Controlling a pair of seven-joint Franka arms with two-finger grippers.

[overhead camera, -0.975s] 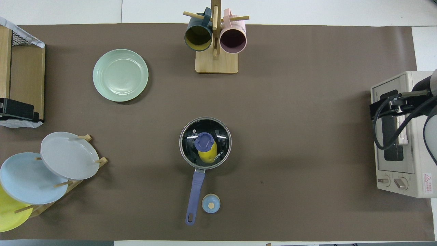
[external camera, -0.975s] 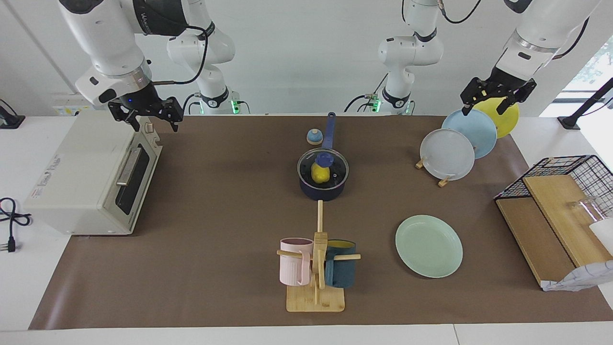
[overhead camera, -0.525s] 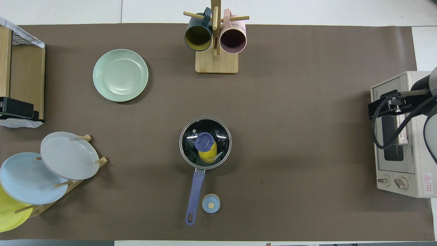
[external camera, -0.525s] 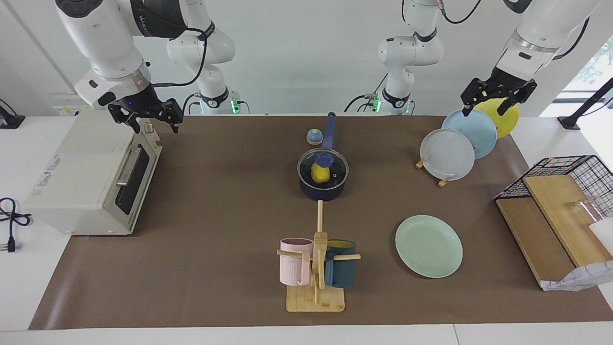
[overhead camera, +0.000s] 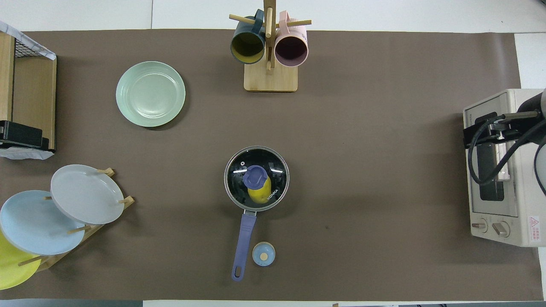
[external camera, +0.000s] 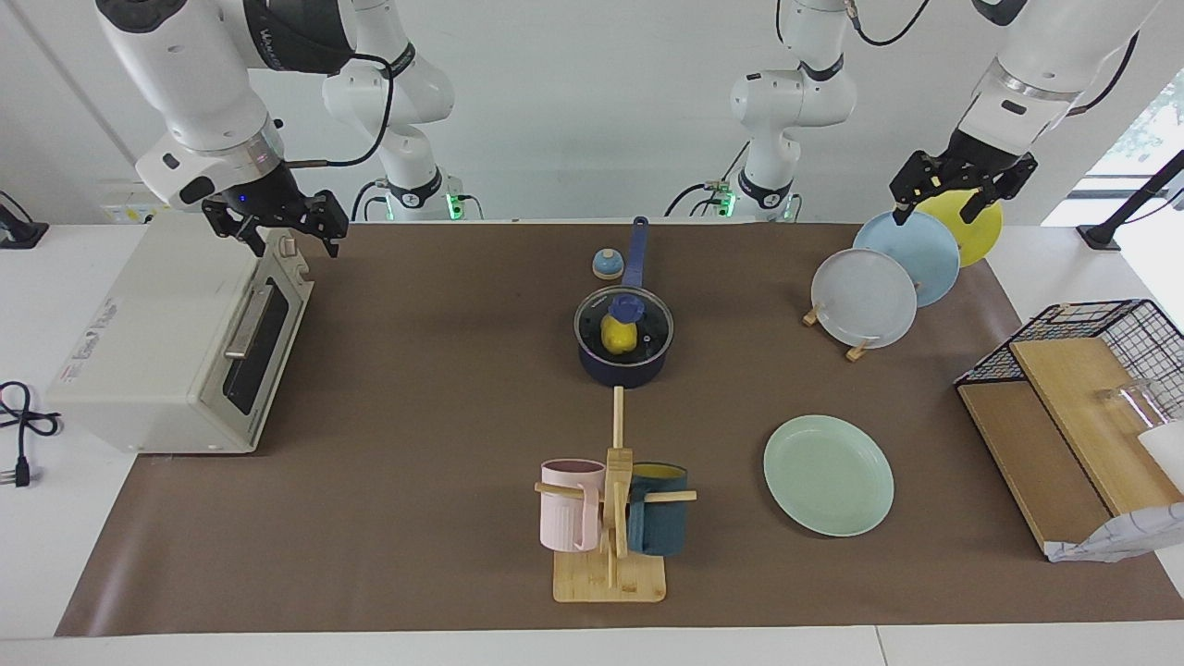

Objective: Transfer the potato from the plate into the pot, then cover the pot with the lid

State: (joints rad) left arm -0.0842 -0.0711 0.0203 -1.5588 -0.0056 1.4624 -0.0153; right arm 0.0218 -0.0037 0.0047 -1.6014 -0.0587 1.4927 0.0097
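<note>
Potato in pot, lid on — left tool, right tool prob. both open, empty.

— What covers the surface?

— A brown mat. The pot stands mid-mat, well apart from both pincers, a small blue dome beside its handle.

— And the rest?

— The plate, a mug stand, a plate rack below the left pincer, a toaster oven below the right pincer, and a wire-and-wood shelf.
</note>
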